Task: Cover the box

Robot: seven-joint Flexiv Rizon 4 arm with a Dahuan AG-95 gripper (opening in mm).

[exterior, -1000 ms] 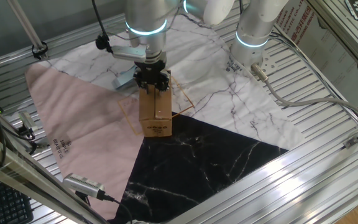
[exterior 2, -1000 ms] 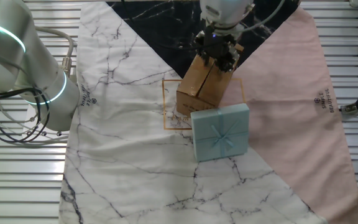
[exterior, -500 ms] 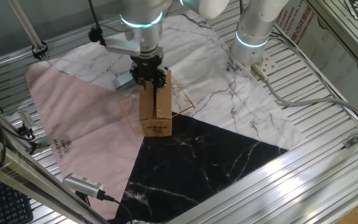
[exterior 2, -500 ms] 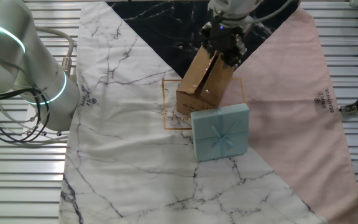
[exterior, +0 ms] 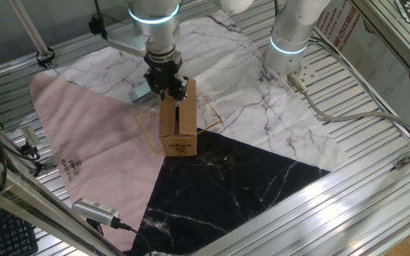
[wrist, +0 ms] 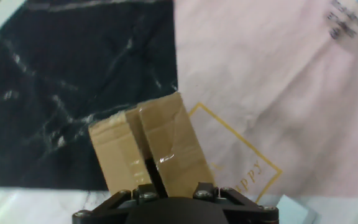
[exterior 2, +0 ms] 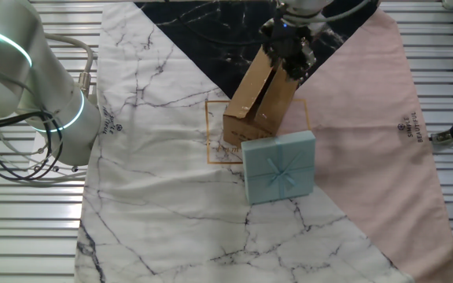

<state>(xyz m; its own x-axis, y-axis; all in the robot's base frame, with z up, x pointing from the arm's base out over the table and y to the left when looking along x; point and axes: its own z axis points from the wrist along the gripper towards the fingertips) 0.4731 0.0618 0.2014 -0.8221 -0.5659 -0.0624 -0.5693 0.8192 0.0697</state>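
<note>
The box (exterior: 178,124) is a small brown carton standing on the cloth, with a dark label low on its near side. It also shows in the other fixed view (exterior 2: 258,98) and in the hand view (wrist: 154,149), where two taped top flaps lie folded with a dark slit between them. My gripper (exterior: 169,87) sits at the box's upper back edge, its dark fingers apart and above the top flaps. In the other fixed view the gripper (exterior 2: 289,55) is at the box's top right corner. The hand view shows the gripper's fingers, apart, at its bottom edge.
A teal gift box (exterior 2: 280,165) with a ribbon lies right beside the carton. A cloth in pink (exterior: 84,142), black (exterior: 226,185) and white marble covers the table. The arm's base (exterior: 290,35) stands at the back. Metal rails edge the table.
My gripper has slid from above the middle of the box's top toward its back edge, rising above the flaps. The box has not moved.
</note>
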